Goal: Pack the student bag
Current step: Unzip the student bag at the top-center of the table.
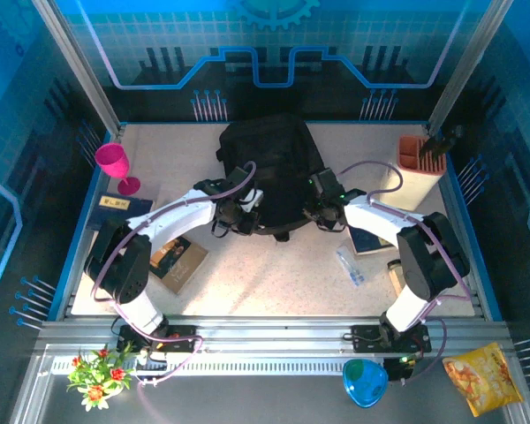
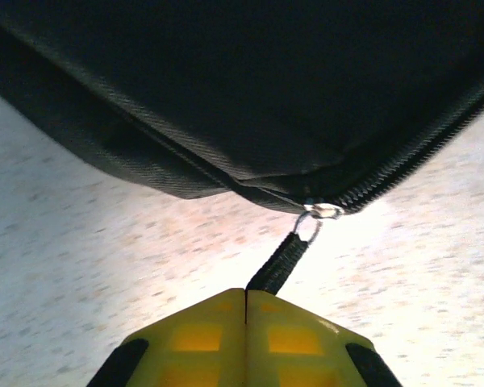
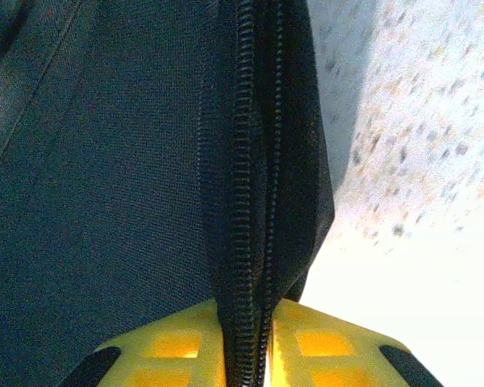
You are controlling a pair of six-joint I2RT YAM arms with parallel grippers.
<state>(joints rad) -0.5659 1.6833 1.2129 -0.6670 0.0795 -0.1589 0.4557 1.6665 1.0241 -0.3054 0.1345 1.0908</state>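
Observation:
The student bag [image 1: 267, 168], a large black fabric backpack, lies in the middle of the table toward the back. My left gripper [image 1: 246, 212] is at its near left edge, shut on the black zipper pull cord [image 2: 281, 263] that hangs from a small metal ring [image 2: 310, 222] on the bag's zipper [image 2: 419, 161]. At the bag's near right edge my right gripper [image 1: 329, 210] is opening around a fold of the bag's fabric with its zipper track [image 3: 254, 201] running between the yellow fingers [image 3: 169, 351].
A pink goblet [image 1: 117, 165] and a dark book [image 1: 119, 212] sit at the left, another book [image 1: 178, 263] near the left arm. A beige holder with orange top [image 1: 420, 168] stands at the right. A clear packet [image 1: 351, 265] and a book [image 1: 371, 238] lie by the right arm.

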